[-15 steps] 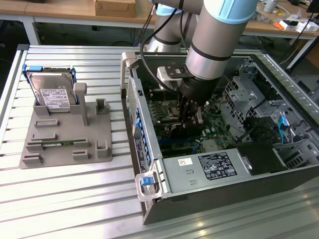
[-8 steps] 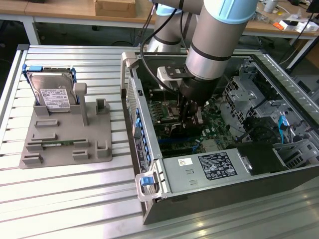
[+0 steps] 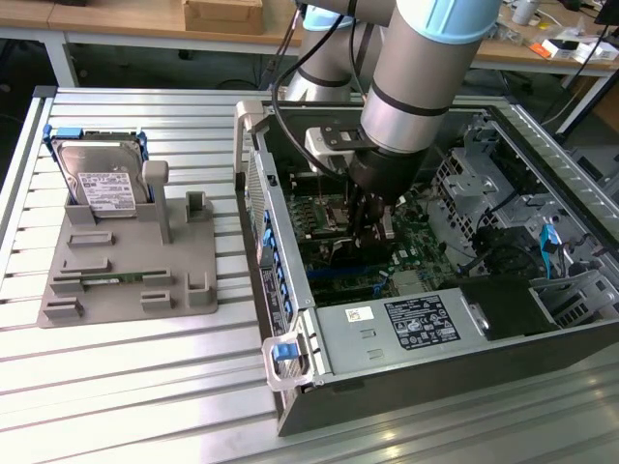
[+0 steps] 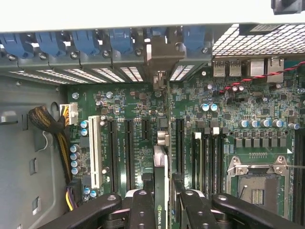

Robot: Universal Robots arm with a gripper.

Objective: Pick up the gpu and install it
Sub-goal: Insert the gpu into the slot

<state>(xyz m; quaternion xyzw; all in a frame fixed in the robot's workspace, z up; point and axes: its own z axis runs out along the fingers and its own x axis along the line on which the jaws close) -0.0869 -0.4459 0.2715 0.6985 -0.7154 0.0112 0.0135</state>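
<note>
We saw the pincer (image 4: 162, 202) clenched on the gpu (image 4: 161, 157), holding it edge-on above the green motherboard (image 4: 128, 102) inside the open computer case (image 3: 406, 372). Farther off, a hard drive (image 3: 102, 179) stood in a grey fixture (image 3: 126, 275) on the table (image 3: 126, 387).

The surface (image 3: 126, 387) is ribbed aluminium, its long grooved slats catching pale, even light that falls from above. Beyond its far edge stands a wooden workbench (image 3: 145, 24) on white legs, with a brown cardboard box (image 3: 224, 14) resting on top. Below that bench the floor (image 3: 164, 68) looks dark, possibly grey carpet, though shadow blurs it. Further along the same far edge, toward the exterior view's right, a second bench (image 3: 556, 43) carries small cluttered items and cables.
</note>
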